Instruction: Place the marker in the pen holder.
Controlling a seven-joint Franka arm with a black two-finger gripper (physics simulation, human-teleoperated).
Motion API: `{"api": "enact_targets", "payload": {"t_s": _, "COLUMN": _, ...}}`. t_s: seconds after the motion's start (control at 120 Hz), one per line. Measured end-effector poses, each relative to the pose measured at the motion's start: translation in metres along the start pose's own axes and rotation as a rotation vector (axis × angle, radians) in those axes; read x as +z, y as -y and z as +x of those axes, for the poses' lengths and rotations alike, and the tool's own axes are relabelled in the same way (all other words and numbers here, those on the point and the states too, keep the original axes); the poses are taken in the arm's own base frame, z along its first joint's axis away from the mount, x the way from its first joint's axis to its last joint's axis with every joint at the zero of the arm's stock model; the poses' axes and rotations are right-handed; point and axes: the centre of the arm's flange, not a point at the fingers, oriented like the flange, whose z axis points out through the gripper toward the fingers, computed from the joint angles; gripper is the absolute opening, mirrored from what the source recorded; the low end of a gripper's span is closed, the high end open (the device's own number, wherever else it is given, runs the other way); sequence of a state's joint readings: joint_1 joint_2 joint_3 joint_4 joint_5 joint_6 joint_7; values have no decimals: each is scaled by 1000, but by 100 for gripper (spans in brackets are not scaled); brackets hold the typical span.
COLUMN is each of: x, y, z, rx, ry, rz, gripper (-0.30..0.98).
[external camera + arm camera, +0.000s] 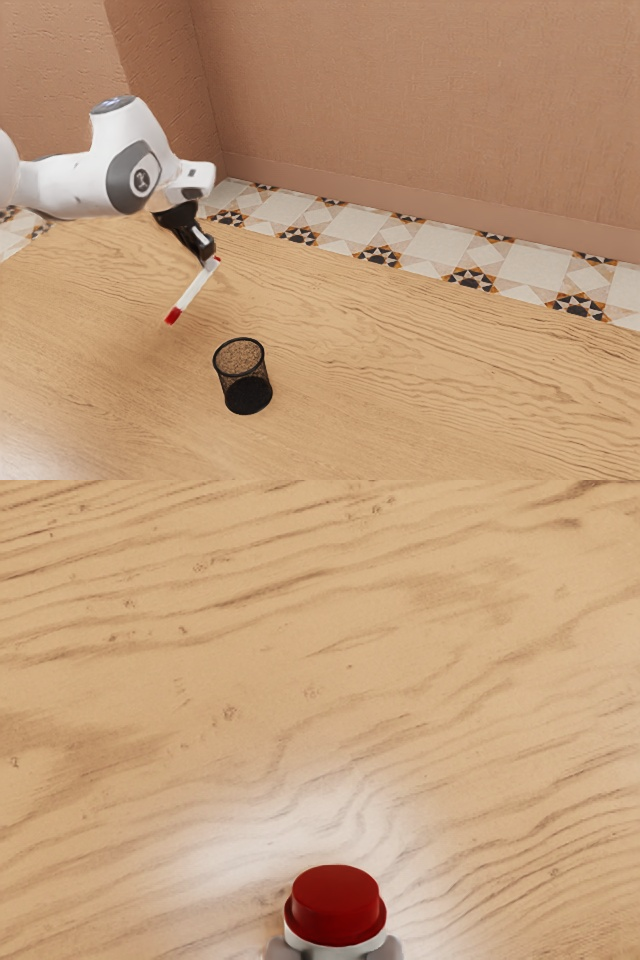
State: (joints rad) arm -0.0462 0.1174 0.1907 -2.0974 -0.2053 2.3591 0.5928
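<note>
Round black mesh pen holder [244,384] sits inside the wooden table [430,390]'s far edge. Black two-finger gripper [209,259] pinches the slanted red-and-white marker [193,291]; I'd straighten it above the holder, then lower.

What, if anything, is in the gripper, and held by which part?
The marker, held in the gripper near its upper end, on the white just by the red; its other red end slants down free.

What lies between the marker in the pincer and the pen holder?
Just a stretch of wood-grained tabletop separates the raised marker from the pen holder; the exterior view shows this.
</note>
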Motion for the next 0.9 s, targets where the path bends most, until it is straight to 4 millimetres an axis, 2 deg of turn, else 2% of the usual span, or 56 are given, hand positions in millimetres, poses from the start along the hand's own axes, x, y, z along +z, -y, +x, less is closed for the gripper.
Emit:
{"api": "enact_targets", "payload": {"t_s": 0.125, "x": -67, "y": -64, "z": 24, "rx": 130, "ry": -92, "rz": 2, "gripper": -10}}
{"api": "enact_targets", "payload": {"t_s": 0.2, "x": -84, "y": -98, "z": 32, "rx": 196, "ry": -113, "rz": -4, "gripper": -10}}
{"api": "enact_targets", "payload": {"t_s": 0.258, "x": -90, "y": -116, "z": 33, "rx": 229, "ry": -115, "rz": -10, "gripper": -10}}
{"api": "enact_targets", "payload": {"t_s": 0.4, "x": -78, "y": -128, "z": 19, "rx": 239, "ry": -72, "rz": -37, "gripper": -10}}
{"api": "enact_targets", "payload": {"t_s": 0.492, "x": -70, "y": -146, "z": 10, "rx": 260, "ry": -50, "rz": -61, "gripper": -10}}
{"api": "enact_targets", "payload": {"t_s": 0.617, "x": -58, "y": -168, "z": 8, "rx": 281, "ry": -28, "rz": -99, "gripper": -10}}
{"api": "enact_targets", "payload": {"t_s": 0.758, "x": -41, "y": -168, "z": 9, "rx": 268, "ry": -1, "rz": -125, "gripper": -10}}
{"api": "enact_targets", "payload": {"t_s": 0.9, "x": -12, "y": -163, "z": 8, "rx": 241, "ry": 44, "rz": -153, "gripper": -10}}
